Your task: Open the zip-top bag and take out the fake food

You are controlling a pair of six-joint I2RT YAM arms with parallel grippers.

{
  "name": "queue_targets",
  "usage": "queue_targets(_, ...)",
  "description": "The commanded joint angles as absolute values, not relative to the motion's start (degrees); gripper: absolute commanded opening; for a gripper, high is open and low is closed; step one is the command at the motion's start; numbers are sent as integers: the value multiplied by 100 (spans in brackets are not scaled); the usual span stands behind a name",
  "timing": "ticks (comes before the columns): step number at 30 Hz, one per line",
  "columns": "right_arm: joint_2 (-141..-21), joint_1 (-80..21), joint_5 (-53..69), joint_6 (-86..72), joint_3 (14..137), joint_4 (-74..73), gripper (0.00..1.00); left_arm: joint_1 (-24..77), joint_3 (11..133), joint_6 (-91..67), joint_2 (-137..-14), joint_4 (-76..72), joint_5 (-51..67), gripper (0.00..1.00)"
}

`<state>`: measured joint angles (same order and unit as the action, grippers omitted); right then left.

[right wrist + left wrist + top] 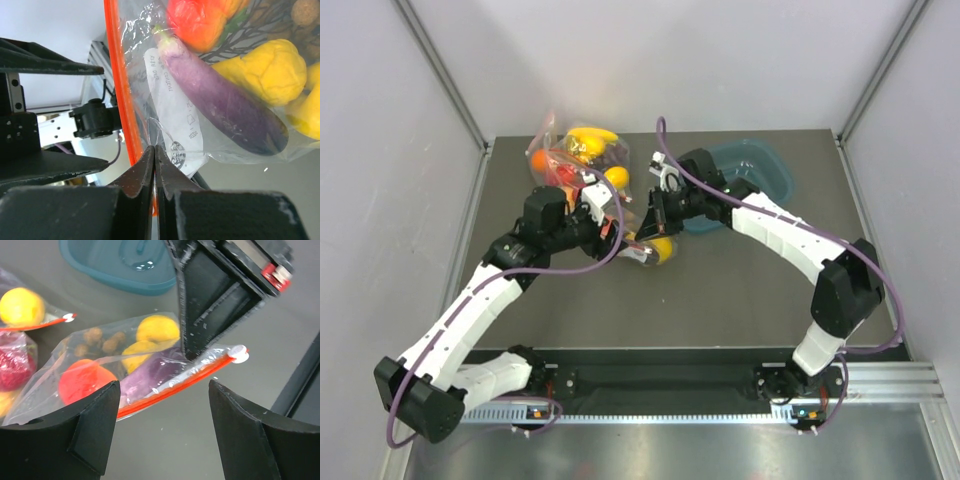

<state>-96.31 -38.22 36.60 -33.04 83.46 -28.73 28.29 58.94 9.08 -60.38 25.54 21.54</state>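
Right gripper [154, 150] clamps the seemingly unopened zip-top bag [60, 360], left gripper [165, 390] gapes just before its strip [175, 385]; all fake food [220, 100] waits inside.

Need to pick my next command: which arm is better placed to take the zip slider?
Left, I'd say. The left gripper is open and faces the zip strip, the white slider close by. The right gripper is shut on the zip-top bag beside the strip, anchoring it.

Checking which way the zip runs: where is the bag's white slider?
In the left wrist view, the white slider sits at the right end of the zip-top bag's red-orange strip, just right of the right gripper pinching the bag.
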Motion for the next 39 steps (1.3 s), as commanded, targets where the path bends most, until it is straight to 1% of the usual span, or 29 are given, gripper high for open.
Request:
queue_targets(1, -9642, -3604, 4165, -3506, 8587, -2576, 0, 2891, 6074, 967, -5950, 2153, 2540, 76)
queue_targets(6, -9650, -3551, 4324, -3568, 8604, -2523, 0, 3040, 5915, 1098, -5897, 2215, 2505, 76)
queue_targets(10, -9624, -3533, 4561, -3805, 8447, -2251, 0, 3102, 5818, 1283, -5924, 2259, 2136, 76)
queue_targets(15, -9563, -3542, 4755, -3964, 8297, -2013, 0, 3164, 5836, 1406, -6152, 2198, 1943, 76)
queue_targets(23, -9545, -3551, 5089, -3946, 8209, -2074, 0, 3208, 5854, 1424, -6416, 1907, 1854, 76)
queue_targets(24, -9554, -3551, 5106, -3946, 8200, -2074, 0, 3225, 5854, 1380, -6433, 1890, 1872, 70)
queue_targets(26, -9536, -3551, 5124, -3938, 8174, -2066, 0, 3243, 5854, 1284, -6486, 1863, 1889, 60)
queue_targets(27, -9527, -3542, 5107, -3946, 8165, -2065, 0, 3234, 5845, 1266, -6478, 1872, 1916, 49)
queue_targets(29, -9492, -3551, 5098, -3972, 8156, -2004, 0, 3234, 5827, 1222, -6460, 1907, 1934, 41)
queue_targets(30, -9492, -3551, 5106, -4068, 8113, -1934, 0, 3243, 5810, 1213, -6434, 1916, 1942, 32)
queue_targets(33, -9475, -3559, 5185, -4297, 8016, -1556, 0, 3243, 5792, 1195, -6372, 2030, 1951, 20)
queue_targets(34, -9483, -3542, 5212, -4315, 8016, -1512, 0, 3243, 5809, 1187, -6355, 2074, 1960, 11)
queue_targets(36, -9483, -3533, 5212, -4350, 8051, -1407, 2, 3243, 5862, 1186, -6346, 2222, 1969, 2)
queue_targets(37, -9475, -3498, 5212, -4377, 8042, -1328, 4, 3243, 5871, 1178, -6337, 2276, 1986, 0)
queue_targets(38, -9457, -3481, 5212, -4403, 8042, -1223, 7, 3243, 5888, 1152, -6337, 2320, 1995, 0)
queue_targets(39, -9448, -3446, 5212, -4412, 8068, -1204, 9, 3243, 5923, 1143, -6328, 2381, 1995, 0)
